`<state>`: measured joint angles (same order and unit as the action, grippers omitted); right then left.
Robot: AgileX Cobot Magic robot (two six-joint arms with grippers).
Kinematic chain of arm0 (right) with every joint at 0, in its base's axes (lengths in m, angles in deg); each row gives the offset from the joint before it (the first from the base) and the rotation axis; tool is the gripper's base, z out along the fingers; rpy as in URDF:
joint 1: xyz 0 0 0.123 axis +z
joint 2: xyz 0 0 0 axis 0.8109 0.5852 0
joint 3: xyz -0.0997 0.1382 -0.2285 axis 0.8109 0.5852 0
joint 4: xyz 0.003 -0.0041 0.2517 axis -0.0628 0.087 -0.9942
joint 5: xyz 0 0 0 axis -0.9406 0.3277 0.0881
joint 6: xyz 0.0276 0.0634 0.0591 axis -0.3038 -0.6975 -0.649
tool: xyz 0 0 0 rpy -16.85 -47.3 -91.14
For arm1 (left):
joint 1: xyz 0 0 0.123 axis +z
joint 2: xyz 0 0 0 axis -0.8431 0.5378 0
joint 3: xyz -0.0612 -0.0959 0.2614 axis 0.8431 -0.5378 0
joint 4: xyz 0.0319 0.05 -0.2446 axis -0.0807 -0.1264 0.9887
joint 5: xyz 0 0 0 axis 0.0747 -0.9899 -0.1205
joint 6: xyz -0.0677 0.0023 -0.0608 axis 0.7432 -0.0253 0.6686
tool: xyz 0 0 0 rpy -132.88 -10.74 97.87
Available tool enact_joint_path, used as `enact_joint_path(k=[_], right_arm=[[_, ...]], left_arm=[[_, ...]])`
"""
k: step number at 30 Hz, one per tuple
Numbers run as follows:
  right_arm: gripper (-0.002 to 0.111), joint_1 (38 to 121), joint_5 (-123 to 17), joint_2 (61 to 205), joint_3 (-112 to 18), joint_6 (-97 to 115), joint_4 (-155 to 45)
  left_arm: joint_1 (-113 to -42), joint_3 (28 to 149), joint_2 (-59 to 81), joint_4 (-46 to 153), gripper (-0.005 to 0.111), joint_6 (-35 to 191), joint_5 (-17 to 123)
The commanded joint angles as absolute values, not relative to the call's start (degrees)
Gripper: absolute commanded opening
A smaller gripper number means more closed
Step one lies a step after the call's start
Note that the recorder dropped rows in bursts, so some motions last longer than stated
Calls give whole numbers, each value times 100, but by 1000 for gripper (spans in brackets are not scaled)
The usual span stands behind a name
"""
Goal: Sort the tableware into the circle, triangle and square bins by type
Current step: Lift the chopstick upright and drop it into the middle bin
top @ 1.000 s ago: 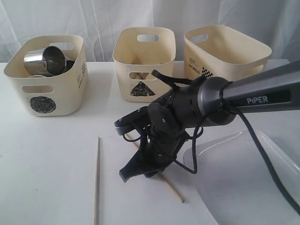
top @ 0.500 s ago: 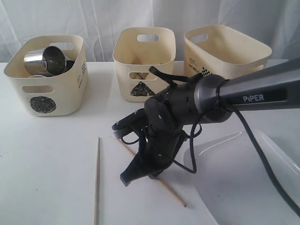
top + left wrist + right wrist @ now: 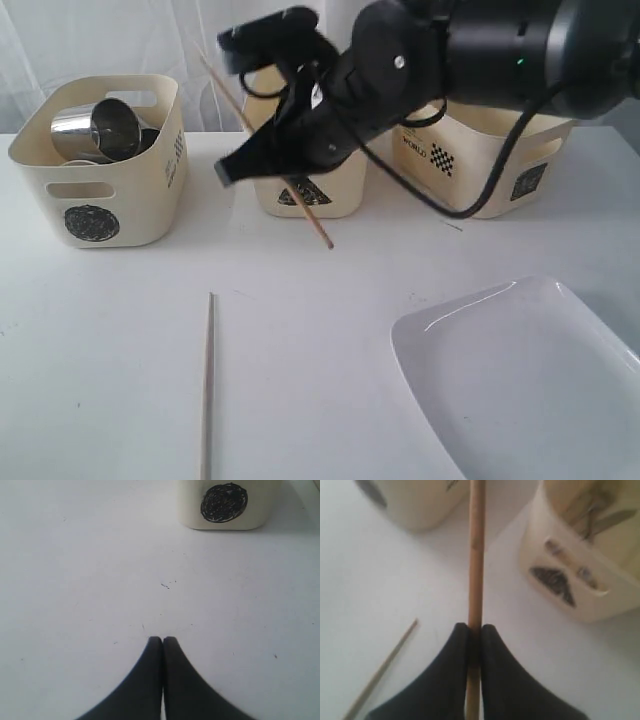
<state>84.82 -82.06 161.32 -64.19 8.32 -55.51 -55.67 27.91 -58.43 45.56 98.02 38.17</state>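
My right gripper (image 3: 262,165) is shut on a wooden chopstick (image 3: 312,220) and holds it tilted in the air in front of the triangle bin (image 3: 345,195). In the right wrist view the chopstick (image 3: 476,555) runs straight out between the fingertips of the gripper (image 3: 475,627). A second chopstick (image 3: 207,385) lies on the table at the front left. The large white plate (image 3: 520,380) rests at the front right. Steel mugs (image 3: 95,130) sit in the circle bin (image 3: 95,190). My left gripper (image 3: 162,640) is shut and empty, high over bare table near the circle bin (image 3: 192,515).
The square bin (image 3: 520,180) stands at the back right, partly behind my right arm. Steel cutlery (image 3: 600,520) lies inside the triangle bin (image 3: 580,580). White curtains hang behind the bins.
My right gripper closed on the chopstick lying on the table, then lifted it up and back toward the triangle bin. The left gripper stayed shut.
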Motion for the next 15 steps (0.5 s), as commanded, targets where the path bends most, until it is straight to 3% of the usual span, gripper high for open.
enact_joint_path(k=[1, 15], right_arm=[[0, 7958, -7400, 16015, -6444, 832, -6051], [0, 7645, -5049, 16191, -6444, 832, -6851]], left_arm=[[-5618, 2767, -5870, 4592, 0, 9823, 3847], [-5618, 2767, -5870, 4592, 0, 9823, 3847]])
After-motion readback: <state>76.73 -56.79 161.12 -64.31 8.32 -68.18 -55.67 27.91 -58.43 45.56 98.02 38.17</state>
